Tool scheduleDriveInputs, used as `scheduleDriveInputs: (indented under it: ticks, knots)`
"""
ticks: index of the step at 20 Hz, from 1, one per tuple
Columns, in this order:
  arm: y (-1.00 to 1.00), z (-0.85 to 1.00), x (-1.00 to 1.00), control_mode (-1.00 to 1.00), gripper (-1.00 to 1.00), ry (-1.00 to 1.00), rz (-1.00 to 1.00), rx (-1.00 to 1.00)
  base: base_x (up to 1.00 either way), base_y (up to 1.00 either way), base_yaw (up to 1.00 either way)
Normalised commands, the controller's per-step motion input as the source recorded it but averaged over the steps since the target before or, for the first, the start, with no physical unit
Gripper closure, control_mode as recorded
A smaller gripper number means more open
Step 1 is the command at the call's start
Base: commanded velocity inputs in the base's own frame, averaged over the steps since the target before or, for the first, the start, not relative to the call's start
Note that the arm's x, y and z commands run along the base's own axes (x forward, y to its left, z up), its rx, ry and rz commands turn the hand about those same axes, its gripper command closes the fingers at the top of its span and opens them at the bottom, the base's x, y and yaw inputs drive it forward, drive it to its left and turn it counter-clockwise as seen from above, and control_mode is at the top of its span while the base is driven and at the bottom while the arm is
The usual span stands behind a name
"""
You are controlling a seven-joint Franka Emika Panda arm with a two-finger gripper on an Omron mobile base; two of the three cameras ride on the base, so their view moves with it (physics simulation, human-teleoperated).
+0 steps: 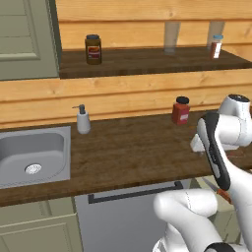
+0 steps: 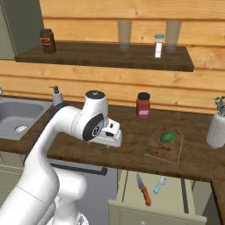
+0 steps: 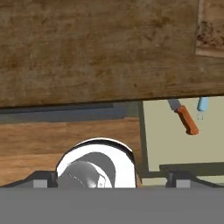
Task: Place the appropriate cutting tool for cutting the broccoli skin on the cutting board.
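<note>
Currently the knife (image 2: 143, 190) lies in the open drawer (image 2: 184, 200) below the counter edge, not on the cutting board (image 2: 165, 147). In the right base view the gripper (image 2: 113, 136) hangs over the dark countertop (image 2: 127, 151), to the left of the board; the drawer sits lower and to the right of it, forward of the counter's front edge. The knife therefore lies down and to the right of the gripper, well apart from it.

The knife's long axis runs roughly front to back in the drawer, slightly slanted, with the orange-red handle toward the robot and the grey blade toward the counter. In the hand view it appears as a diagonal, handle (image 3: 187, 120) lower right. Just beside it lies a light-blue peeler (image 2: 160, 184), separate from the knife.

The broccoli (image 2: 167, 137) rests on the board, toward its far end, leaving the near portion bare.

The fingers are wide open: the tips sit at the very bottom of the hand view and nothing lies between them.

Judgement: the next move calls for travel rightward and downward past the counter edge, with the jaws turned across the handle.
</note>
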Motion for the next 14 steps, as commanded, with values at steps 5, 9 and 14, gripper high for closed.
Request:
scheduleDriveInputs:
  ticks: [5, 9, 14]
  knots:
    - [-0.80, -0.55, -0.28, -1.00, -1.00, 0.15, -0.06, 0.06, 0.00, 0.00, 0.00]
    - [-0.77, -0.59, -0.01, -1.00, -1.00, 0.06, -0.03, 0.08, 0.00, 0.00, 0.00]
    - [-0.76, -0.55, 0.00, -1.00, -1.00, 0.01, -0.02, 0.11, 0.00, 0.00, 0.00]
